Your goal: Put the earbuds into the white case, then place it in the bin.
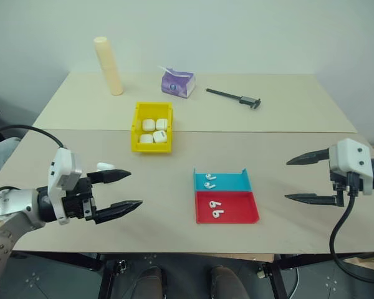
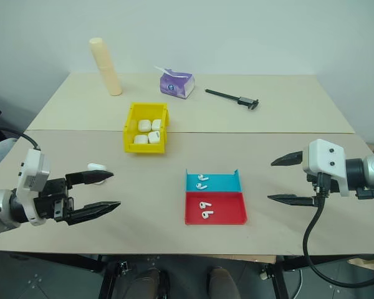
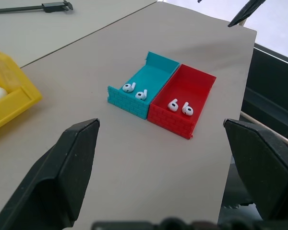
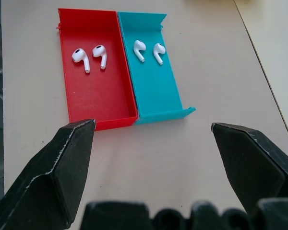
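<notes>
Nearest me, over the front half of the table (image 1: 174,187), I see both grippers hanging empty above the top. The left gripper (image 1: 126,190) has its fingers spread wide apart, and the right gripper (image 1: 296,180) is spread just as wide; they point toward each other across the table. Just behind the left gripper's upper finger lies a white case (image 2: 96,166), on the table and partly hidden by that finger.

Between the grippers sit two shallow trays, touching side by side. In the red tray (image 4: 96,103), the nearer one, lie two earbuds (image 4: 89,56). In the blue tray (image 4: 156,91), just behind it, lies a second pair (image 4: 148,51).

Farther back and to the left stands the yellow bin (image 1: 152,127), with four white cases (image 1: 154,131) inside it.

On the far half of the table I see a tilted cream cylinder (image 1: 108,65), a purple tissue pack (image 1: 177,83) and a dark caliper (image 1: 234,96), well apart from one another.
</notes>
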Robot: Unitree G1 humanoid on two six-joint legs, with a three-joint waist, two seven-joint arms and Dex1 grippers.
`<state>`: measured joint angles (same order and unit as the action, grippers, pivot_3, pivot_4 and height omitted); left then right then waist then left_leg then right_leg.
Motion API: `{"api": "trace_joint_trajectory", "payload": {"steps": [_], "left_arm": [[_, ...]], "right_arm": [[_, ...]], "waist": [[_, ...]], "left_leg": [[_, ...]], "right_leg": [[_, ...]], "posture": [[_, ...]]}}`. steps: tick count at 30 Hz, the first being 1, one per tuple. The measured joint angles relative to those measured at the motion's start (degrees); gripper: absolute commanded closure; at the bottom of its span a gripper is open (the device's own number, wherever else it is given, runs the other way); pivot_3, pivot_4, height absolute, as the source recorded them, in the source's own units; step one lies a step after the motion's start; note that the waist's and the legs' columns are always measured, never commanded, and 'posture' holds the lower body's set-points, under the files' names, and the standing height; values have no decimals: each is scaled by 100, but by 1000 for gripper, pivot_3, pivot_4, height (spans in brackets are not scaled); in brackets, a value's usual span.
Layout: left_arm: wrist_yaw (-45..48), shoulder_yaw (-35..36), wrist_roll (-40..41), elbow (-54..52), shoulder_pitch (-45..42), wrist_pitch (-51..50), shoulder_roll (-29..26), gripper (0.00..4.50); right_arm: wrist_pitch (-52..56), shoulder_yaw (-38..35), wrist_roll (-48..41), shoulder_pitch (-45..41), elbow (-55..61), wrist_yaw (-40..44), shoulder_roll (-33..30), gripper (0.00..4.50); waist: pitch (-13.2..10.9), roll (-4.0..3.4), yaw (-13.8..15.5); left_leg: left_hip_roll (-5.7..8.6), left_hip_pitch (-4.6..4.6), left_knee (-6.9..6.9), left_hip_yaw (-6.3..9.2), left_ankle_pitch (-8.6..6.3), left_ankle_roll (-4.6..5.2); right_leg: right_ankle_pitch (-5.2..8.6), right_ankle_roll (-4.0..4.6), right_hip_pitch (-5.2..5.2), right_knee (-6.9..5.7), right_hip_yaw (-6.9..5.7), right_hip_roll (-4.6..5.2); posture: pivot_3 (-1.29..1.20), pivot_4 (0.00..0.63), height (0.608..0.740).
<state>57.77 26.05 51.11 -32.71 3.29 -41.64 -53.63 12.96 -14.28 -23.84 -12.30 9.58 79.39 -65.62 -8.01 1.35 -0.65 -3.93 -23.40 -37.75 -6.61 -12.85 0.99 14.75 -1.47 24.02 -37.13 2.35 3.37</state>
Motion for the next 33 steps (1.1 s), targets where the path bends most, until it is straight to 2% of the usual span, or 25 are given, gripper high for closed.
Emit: {"api": "trace_joint_trajectory", "payload": {"steps": [14, 18, 22, 25, 27, 29, 33], "left_arm": [[-629, -1, -41, -179, 3, -107, -48, 0], [-1217, -55, -336, -495, 57, -374, -213, 0], [-2129, -142, -463, -1034, 90, -1172, -413, 0], [-2976, -336, -313, -1174, -522, -2269, -451, 0], [-3517, -564, -177, -1042, -1305, -3383, -449, 0], [-3925, -864, 10, -453, -2239, -4508, -502, 0], [-4353, -1705, 761, 1159, -3155, -5047, -1302, 0]], "right_arm": [[-1, 2, 1, -41, 0, -3, 0, 34], [-6, 14, 5, -58, -31, -3, 0, 34], [-6, 27, 5, -104, -71, -29, 0, 34], [-6, 19, 5, -71, -74, -33, 0, 34], [-5, 2, 5, -16, -52, -60, 0, 34], [-2, 24, 4, 9, 33, -91, 11, 34], [55, 57, 6, 32, 59, -190, 40, 34]], "waist": [[0, 0, 0], [0, 0, 0], [0, 1, 0], [-1, 2, 23], [-2, 3, 54], [-2, 3, 68], [-10, 17, 8]], "left_leg": [[0, 1, 0, 0, 0, 0], [0, 1, 0, 0, 0, 0], [0, 2, 0, 1, 0, 0], [2, 9, 0, 6, 0, 0], [5, 21, -1, 8, 0, 0], [7, 28, -2, 8, 0, 0], [5, 19, 5, 10, -1, 0]], "right_leg": [[0, 0, -1, 0, 1, 0], [0, 0, -1, 0, 2, 0], [0, 0, -2, 0, 2, 0], [0, 0, -9, -3, 1, -1], [0, -1, -28, -1, -3, -1], [0, -2, -39, 2, -7, -2], [2, -2, -20, -1, 0, -1]], "posture": [[0, 150, 740], [0, 150, 740], [0, 150, 740], [0, 150, 740], [0, 150, 740], [0, 150, 740], [0, 150, 740]]}}
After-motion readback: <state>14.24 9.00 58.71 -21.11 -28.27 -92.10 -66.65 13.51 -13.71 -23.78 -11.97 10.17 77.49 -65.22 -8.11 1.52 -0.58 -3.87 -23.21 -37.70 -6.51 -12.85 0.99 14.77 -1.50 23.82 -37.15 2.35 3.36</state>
